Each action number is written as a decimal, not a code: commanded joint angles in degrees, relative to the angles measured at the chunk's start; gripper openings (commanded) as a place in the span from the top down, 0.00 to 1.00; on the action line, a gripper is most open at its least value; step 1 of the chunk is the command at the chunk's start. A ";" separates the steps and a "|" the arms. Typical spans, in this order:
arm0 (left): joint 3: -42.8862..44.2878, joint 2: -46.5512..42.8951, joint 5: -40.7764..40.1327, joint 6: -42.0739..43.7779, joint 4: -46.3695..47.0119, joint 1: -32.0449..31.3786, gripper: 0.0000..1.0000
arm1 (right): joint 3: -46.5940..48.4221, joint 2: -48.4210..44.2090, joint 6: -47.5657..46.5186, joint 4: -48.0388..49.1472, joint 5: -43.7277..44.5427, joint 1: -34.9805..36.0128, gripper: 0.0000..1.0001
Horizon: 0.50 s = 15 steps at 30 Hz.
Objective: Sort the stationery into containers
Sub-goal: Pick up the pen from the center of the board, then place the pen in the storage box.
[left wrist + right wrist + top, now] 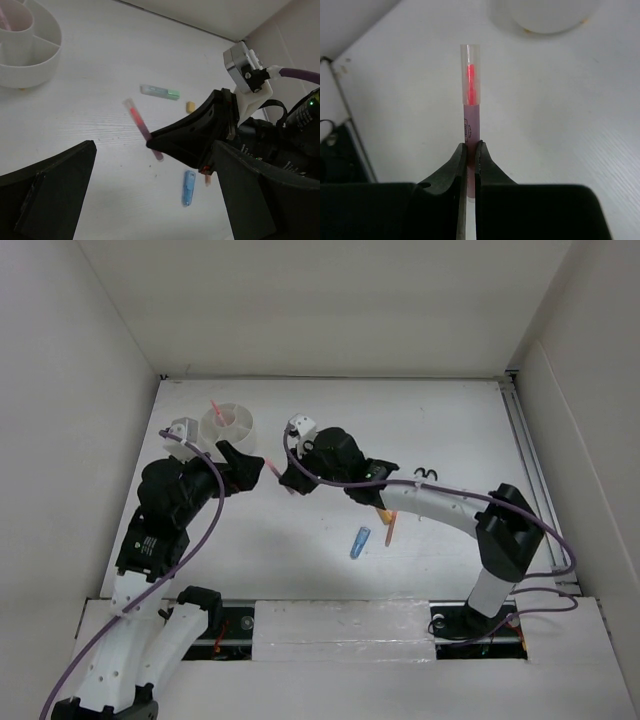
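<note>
My right gripper (289,482) (471,150) is shut on a pink pen (471,100) with a clear cap, holding it above the table right of the white round tub (228,427). The left wrist view shows that pen (142,127) tilted in the air. My left gripper (248,464) (155,200) is open and empty, just left of the right gripper. Another pink pen (216,407) stands in the tub. A blue marker (360,542), an orange pen (388,525) and black scissors (424,474) lie on the table. A pale green bar (160,91) and a tan block (190,106) lie beyond.
White walls enclose the table on the left, back and right. A metal rail (528,455) runs along the right edge. The tub (30,50) has inner dividers. The right arm (440,505) stretches across the table's middle.
</note>
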 commanded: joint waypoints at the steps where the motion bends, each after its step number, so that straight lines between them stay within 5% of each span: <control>1: -0.55 -0.16 7.66 1.28 4.63 -0.41 0.00 | -1.44 -2.55 4.78 11.97 -7.20 0.99 1.00; 6: -1.08 0.36 6.27 1.28 4.63 -0.41 0.00 | -7.61 -6.16 13.93 30.69 -10.99 1.51 1.00; 15: -1.08 0.36 5.20 0.75 4.10 -0.41 0.04 | -12.70 -7.92 18.41 45.82 -16.17 2.04 1.00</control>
